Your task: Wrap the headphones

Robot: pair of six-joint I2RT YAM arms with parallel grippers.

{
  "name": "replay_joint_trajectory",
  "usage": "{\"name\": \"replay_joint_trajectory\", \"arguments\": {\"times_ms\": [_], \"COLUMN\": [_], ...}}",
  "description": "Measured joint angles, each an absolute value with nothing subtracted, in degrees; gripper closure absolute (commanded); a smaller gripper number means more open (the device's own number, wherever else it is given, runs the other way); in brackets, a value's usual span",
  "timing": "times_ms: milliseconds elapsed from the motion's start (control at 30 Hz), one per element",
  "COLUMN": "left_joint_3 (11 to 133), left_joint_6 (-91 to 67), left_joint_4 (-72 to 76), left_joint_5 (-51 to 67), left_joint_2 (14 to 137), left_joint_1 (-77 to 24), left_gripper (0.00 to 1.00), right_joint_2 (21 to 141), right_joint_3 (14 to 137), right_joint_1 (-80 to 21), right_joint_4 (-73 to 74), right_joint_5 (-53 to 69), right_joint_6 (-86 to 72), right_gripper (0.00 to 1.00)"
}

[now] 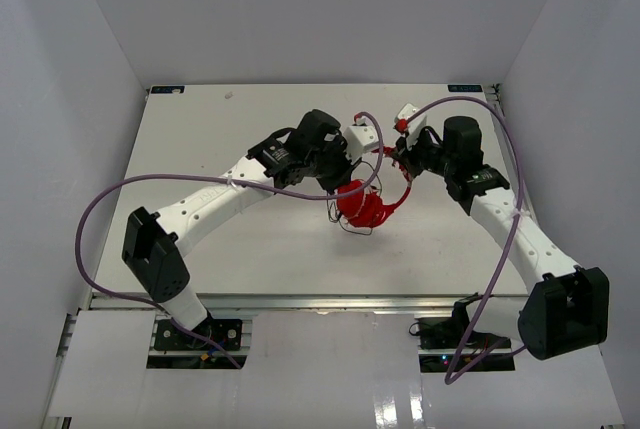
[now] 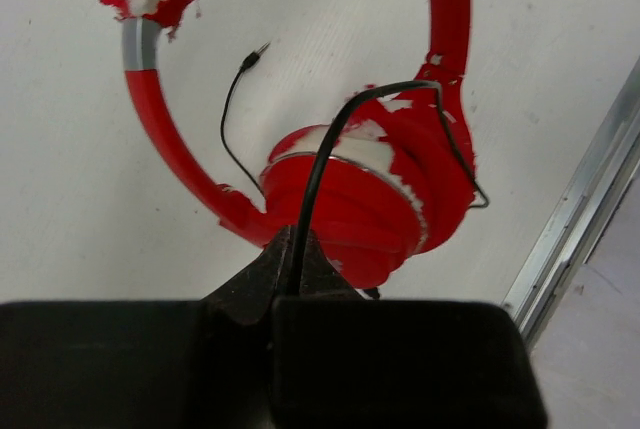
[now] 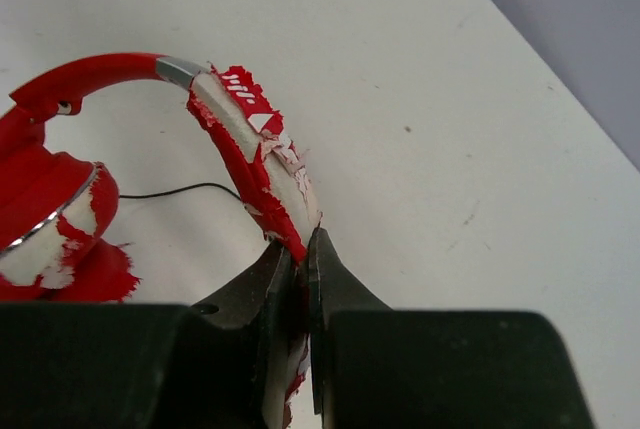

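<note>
The red headphones (image 1: pixel 365 207) with worn white patches are at the table's middle, held between both arms. My left gripper (image 2: pixel 290 249) is shut on the thin dark cord (image 2: pixel 318 164), which rises from the jaws and arcs over the folded red ear cups (image 2: pixel 360 204). The cord's loose plug end (image 2: pixel 255 54) hangs free by the band. My right gripper (image 3: pixel 305 249) is shut on the headband (image 3: pixel 265 164), pinching its peeling white and red padding. In the top view the left gripper (image 1: pixel 352 164) is just above the ear cups and the right gripper (image 1: pixel 405 161) is at the band's right end.
Thick purple robot cables (image 1: pixel 110 199) loop from both arms over the white table (image 1: pixel 220 119). The table's metal edge rail (image 2: pixel 590 199) runs close to the right of the ear cups in the left wrist view. White walls enclose the sides and back.
</note>
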State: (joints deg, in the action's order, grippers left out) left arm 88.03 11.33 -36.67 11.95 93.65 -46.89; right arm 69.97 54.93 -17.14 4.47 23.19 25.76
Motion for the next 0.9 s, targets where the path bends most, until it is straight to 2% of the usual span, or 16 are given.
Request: {"name": "replay_joint_trajectory", "arguments": {"times_ms": [300,533,900], "left_joint_3": [86.27,85.29,84.13], "left_joint_6": [15.35,17.12,15.39], "left_joint_4": [-40.55,-38.51,-29.14], "left_joint_5": [10.24,11.85,17.53], "left_joint_2": [93.09,91.02,90.91], "left_joint_1": [-42.22,-40.66,-40.01], "left_gripper": [1.00,1.00,1.00], "right_joint_2": [74.85,78.42,78.45], "right_joint_3": [58.24,58.70,53.70], "right_joint_1": [-9.21,-8.69,-9.05], "right_joint_4": [7.04,6.49,-11.46], "right_joint_5": [44.40,55.77,67.74], "right_joint_6": [13.60,3.96,-20.22], "right_gripper": [0.92,0.92,0.92]}}
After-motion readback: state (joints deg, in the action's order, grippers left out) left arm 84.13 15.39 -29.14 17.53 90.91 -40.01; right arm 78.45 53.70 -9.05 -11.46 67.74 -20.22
